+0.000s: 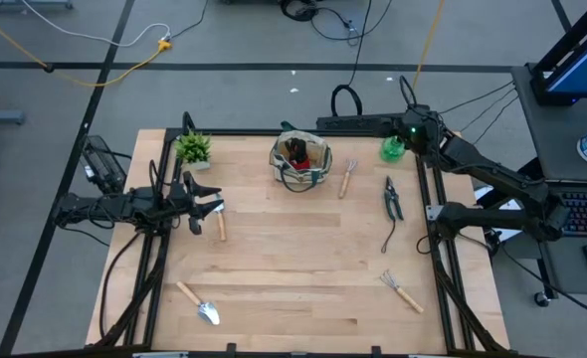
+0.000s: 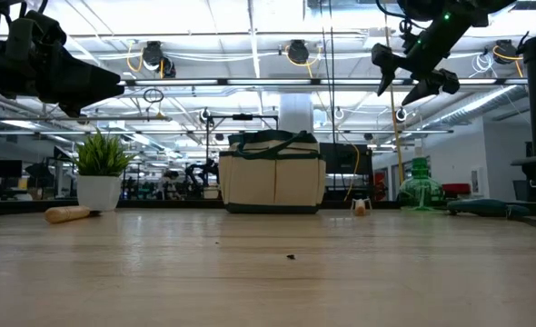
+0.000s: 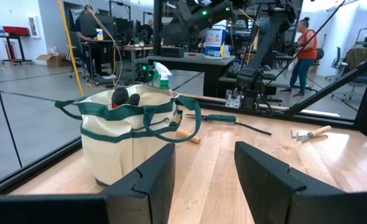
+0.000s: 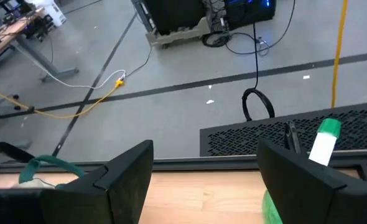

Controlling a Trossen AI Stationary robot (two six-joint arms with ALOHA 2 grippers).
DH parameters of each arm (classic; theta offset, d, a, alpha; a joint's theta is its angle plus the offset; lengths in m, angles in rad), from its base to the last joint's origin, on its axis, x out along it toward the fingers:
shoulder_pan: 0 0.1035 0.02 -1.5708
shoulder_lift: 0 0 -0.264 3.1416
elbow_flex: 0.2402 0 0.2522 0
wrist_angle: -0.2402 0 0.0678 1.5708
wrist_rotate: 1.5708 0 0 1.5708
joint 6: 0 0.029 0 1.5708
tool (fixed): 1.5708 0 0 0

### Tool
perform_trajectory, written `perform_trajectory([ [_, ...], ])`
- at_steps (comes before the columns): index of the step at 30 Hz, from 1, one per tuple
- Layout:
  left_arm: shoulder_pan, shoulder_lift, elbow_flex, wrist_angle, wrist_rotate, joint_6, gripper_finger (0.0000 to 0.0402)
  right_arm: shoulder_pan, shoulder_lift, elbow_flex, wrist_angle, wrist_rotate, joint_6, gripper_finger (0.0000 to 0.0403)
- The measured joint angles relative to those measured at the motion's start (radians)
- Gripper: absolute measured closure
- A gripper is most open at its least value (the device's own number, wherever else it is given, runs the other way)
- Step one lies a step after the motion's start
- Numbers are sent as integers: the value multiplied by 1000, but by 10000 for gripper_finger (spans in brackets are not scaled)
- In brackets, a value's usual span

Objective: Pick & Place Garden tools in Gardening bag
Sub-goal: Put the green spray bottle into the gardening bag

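The right tool (image 1: 397, 136) hung above the counter's (image 1: 303, 268) far right corner, over the green spray bottle (image 1: 392, 149), its fingers (image 4: 124, 171) spread wide with nothing between them. In its wrist view the bottle's white nozzle (image 4: 324, 143) showed just past one finger.

The left tool (image 1: 212, 211) hovered at the counter's left edge, well to the near left of the gardening bag (image 1: 299, 160), partly open and empty, pointed toward the bag. A wooden-handled tool (image 1: 221, 225) lay just beside it, its metal end partly hidden.

The bag stood upright at the middle of the far edge, with something red and black (image 1: 297, 153) inside it. The fork (image 1: 347, 177) lay just to the bag's right, and the black pruning shears (image 1: 393, 199) farther right and nearer. The hand rake (image 1: 401, 289) lay well to the bag's near right, and the trowel (image 1: 199, 303) well to its near left. A small potted plant (image 1: 194, 148) stood to the bag's left, at the far left corner.

A person (image 3: 306, 53) stood in the room beyond the counter.
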Motion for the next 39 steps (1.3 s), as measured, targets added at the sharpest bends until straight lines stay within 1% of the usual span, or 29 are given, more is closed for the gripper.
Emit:
perform_trajectory([
  [1,0,0,0,0,0,0,231,-2,0,0,-4,-6,12,124],
  [6,0,0,0,0,0,2,231,-31,6,0,-48,-128,107,124],
  [9,0,0,0,0,-4,2,231,-54,10,0,-67,-180,144,124],
  [13,0,0,0,0,-7,12,231,-87,10,0,-74,-202,148,124],
  [23,0,0,0,0,-8,85,231,-150,10,0,-73,-210,138,124],
  [32,0,0,0,0,-8,85,231,-155,10,0,-76,-205,73,124],
  [35,0,0,0,0,-8,85,231,-155,10,0,-81,-204,38,124],
  [39,0,0,0,0,-8,85,231,-155,10,0,-82,-204,-59,124],
])
